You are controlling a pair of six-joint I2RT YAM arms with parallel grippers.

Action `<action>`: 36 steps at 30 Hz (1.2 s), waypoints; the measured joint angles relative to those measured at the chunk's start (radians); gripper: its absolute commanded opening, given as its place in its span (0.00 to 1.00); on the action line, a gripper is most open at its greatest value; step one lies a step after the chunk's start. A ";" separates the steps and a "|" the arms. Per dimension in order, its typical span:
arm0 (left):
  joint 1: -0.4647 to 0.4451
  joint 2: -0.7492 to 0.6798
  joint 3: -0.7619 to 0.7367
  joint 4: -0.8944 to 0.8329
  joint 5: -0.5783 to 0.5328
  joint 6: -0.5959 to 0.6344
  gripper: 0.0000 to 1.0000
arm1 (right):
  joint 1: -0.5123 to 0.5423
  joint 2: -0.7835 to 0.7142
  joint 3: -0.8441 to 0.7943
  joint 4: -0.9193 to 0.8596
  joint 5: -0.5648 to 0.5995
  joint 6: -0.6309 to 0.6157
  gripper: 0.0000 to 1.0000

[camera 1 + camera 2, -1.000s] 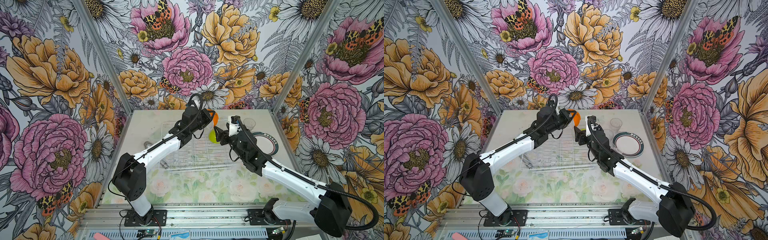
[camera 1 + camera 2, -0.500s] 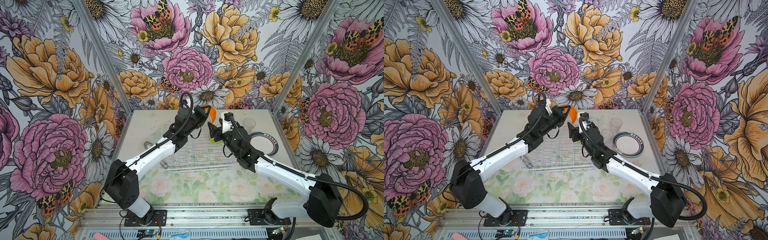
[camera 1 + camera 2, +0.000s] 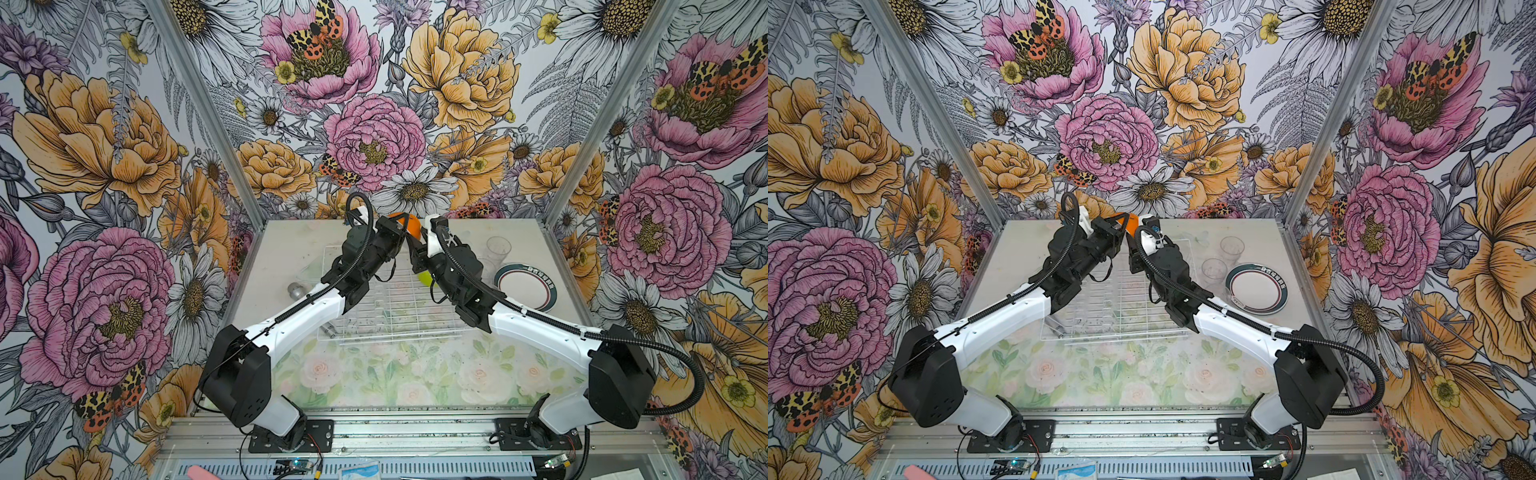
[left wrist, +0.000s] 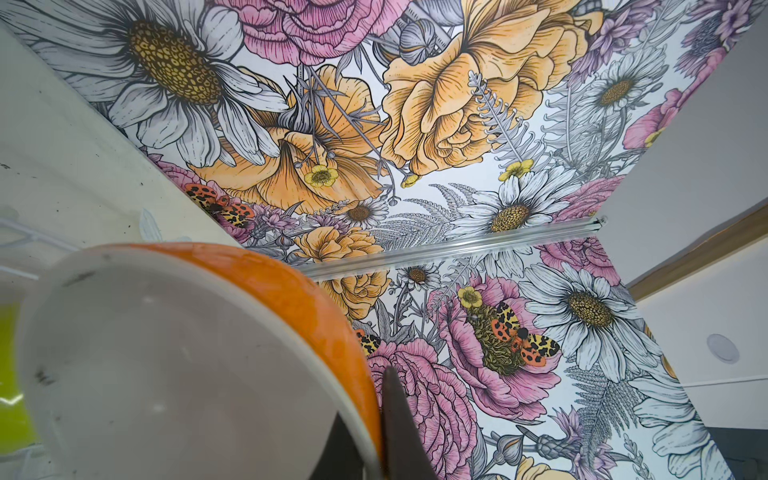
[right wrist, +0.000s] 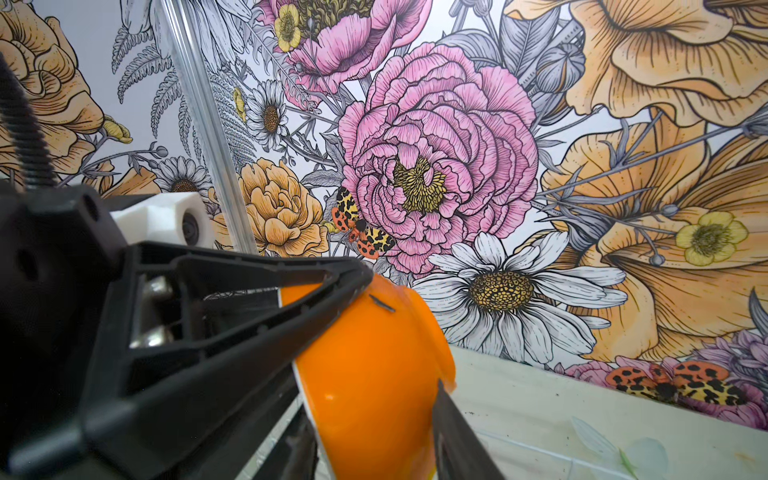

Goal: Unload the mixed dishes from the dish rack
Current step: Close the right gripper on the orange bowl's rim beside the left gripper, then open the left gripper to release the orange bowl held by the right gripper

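Observation:
An orange bowl (image 3: 402, 221) (image 3: 1128, 221) with a white inside hangs on edge above the far end of the white wire dish rack (image 3: 395, 307) (image 3: 1121, 299). My left gripper (image 3: 395, 232) (image 4: 372, 415) is shut on its rim, one finger inside and one outside. My right gripper (image 3: 415, 241) (image 5: 374, 419) has come in from the other side, and its fingers press the bowl's rim (image 5: 374, 374) and foot. A lime-green bowl (image 3: 424, 277) shows under the right arm, at the rack's right edge. In both top views the rack's slots look bare.
A dark-rimmed plate (image 3: 527, 286) (image 3: 1257, 291) lies flat on the table right of the rack. Clear tumblers (image 3: 1231, 248) (image 3: 1213, 270) stand beside it. A grey metal cylinder (image 3: 296, 289) lies left of the rack. The floral back wall is close behind the bowl.
The right arm reached toward the back wall and the left lifted the orange bowl. The right gripper moved up to the bowl and narrowed its jaws around it.

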 measured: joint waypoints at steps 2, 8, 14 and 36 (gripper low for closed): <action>0.003 0.000 -0.001 0.003 -0.007 0.000 0.00 | 0.001 0.011 0.009 0.005 0.002 0.000 0.42; 0.007 0.000 -0.002 0.006 -0.011 -0.004 0.00 | 0.001 0.026 0.020 0.004 0.010 0.000 0.40; 0.021 0.000 -0.002 0.038 -0.006 -0.019 0.00 | 0.001 0.057 0.056 -0.013 0.042 -0.007 0.40; 0.039 -0.002 -0.021 0.106 0.042 -0.165 0.00 | -0.011 0.143 0.104 0.040 0.139 -0.096 0.23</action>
